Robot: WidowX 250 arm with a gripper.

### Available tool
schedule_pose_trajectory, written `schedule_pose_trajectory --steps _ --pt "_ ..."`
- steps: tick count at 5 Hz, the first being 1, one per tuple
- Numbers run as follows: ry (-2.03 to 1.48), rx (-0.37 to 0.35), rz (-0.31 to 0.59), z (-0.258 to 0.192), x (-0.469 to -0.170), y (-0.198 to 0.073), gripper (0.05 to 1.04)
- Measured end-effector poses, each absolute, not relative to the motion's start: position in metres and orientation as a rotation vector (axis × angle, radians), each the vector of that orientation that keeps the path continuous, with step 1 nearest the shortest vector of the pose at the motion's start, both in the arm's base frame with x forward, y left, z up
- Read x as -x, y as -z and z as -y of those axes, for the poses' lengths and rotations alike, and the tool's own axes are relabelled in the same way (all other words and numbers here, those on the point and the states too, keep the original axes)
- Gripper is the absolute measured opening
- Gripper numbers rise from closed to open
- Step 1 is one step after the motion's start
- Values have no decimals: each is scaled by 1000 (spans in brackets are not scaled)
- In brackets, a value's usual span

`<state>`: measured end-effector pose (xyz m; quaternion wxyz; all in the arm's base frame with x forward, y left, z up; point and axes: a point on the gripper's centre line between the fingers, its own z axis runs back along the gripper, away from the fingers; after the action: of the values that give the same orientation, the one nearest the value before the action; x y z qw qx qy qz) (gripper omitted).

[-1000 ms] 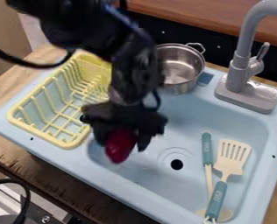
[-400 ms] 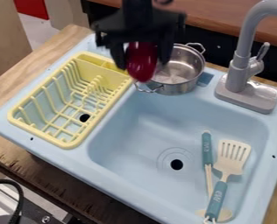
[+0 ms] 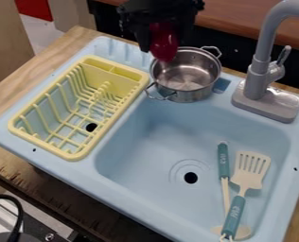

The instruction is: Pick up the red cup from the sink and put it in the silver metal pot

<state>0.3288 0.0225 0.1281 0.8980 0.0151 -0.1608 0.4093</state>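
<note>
The jaws of the gripper (image 3: 163, 38) pinch a glossy, deep-red, rounded object (image 3: 164, 43), perhaps toy food, with a smooth, tapering lower end. It hangs above the steel pot's (image 3: 186, 75) upper-left rim.

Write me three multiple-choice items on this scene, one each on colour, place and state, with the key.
1. What colour is the dish rack?
A) Yellow
B) Green
C) White

2. Where does the head of the slotted spatula lie?
A) On the faucet
B) In the metal pot
C) In the basin

3. How is the red object?
A) Sunk in water
B) Held up by the gripper
C) Cut in half

Key:
1. A: its bars are yellow.
2. C: it lies right of the drain.
3. B: it hangs between the fingers.
</note>
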Motion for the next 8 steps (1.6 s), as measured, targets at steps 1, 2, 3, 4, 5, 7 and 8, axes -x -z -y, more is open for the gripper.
schedule_pose_trajectory --steps 1,2,3,4,5,7,8 --pt "-860 -43 332 -22 -340 -112 812" --pt "-847 -41 368 -16 -346 -100 812" --pt "-832 -15 386 -10 -345 -91 812" --pt "-845 -14 362 -7 -346 -80 812" --pt "-861 -34 365 -8 -349 -75 812" --pt "-870 -33 349 -10 -350 -74 1003" --pt "-885 -35 327 -11 -351 -78 999"
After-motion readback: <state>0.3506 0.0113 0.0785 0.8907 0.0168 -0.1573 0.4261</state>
